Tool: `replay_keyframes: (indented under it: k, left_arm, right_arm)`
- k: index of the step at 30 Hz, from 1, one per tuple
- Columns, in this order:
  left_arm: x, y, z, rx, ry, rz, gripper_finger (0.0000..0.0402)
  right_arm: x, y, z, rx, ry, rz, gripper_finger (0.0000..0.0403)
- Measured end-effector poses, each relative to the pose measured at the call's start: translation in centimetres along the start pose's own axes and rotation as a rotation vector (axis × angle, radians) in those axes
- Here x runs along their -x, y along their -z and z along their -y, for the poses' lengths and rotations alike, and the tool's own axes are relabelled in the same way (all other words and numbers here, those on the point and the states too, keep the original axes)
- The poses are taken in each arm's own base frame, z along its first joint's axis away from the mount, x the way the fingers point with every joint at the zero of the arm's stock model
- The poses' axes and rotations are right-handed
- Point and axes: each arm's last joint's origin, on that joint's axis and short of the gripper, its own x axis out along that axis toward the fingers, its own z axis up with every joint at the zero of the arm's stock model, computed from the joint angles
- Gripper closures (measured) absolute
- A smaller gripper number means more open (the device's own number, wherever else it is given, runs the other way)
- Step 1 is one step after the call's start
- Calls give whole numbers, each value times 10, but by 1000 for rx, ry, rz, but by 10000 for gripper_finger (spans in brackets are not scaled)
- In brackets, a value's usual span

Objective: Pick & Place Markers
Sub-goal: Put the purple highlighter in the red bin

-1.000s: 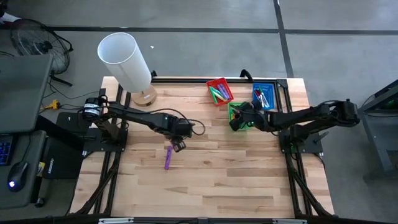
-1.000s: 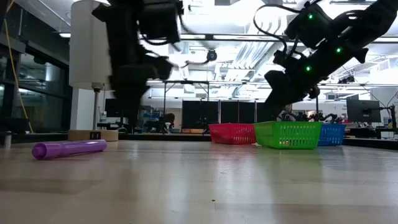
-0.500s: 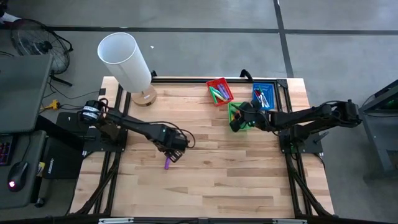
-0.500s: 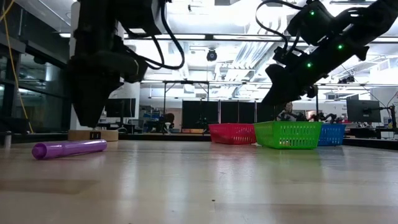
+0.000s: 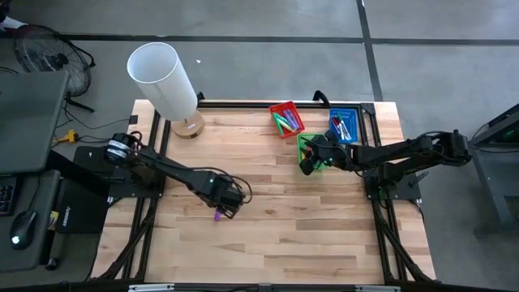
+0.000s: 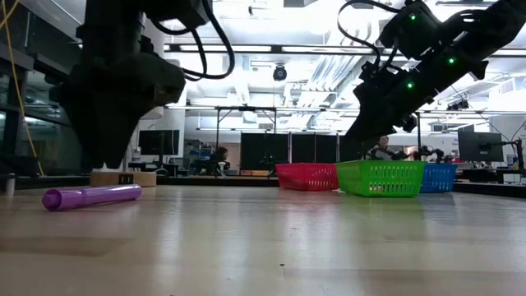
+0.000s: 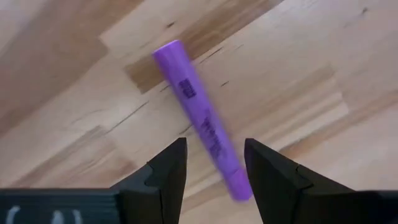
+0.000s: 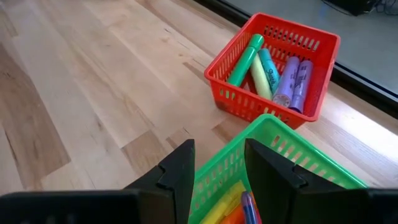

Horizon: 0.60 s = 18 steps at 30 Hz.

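Left claw [image 7: 214, 163] hangs open over the purple marker [image 7: 200, 119] on the surface [image 7: 311, 74]; I judge it light, stiff, slick: I'd pinch mid-barrel

Both arms are built from dark, near-black segments, with black cables looped loosely along them. Small green lights are dotted on the right arm's wrist housing. Each wrist is finished with two chunky, matte-black fingers [image 7: 171, 168] with blunt, squared-off tips.

Left end effector [image 7: 214, 163] now lower, over the purple marker [image 7: 200, 118].
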Motion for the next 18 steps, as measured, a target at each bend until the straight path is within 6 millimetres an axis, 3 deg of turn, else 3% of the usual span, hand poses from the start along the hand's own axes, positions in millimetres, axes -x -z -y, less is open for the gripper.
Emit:
replay_keyframes:
  k: [18]
  left_arm:
    - [-42, 3, 10, -3, -57, -138, 245]
  right_arm:
    - [9, 5, -16, 49, -34, 15, 274]
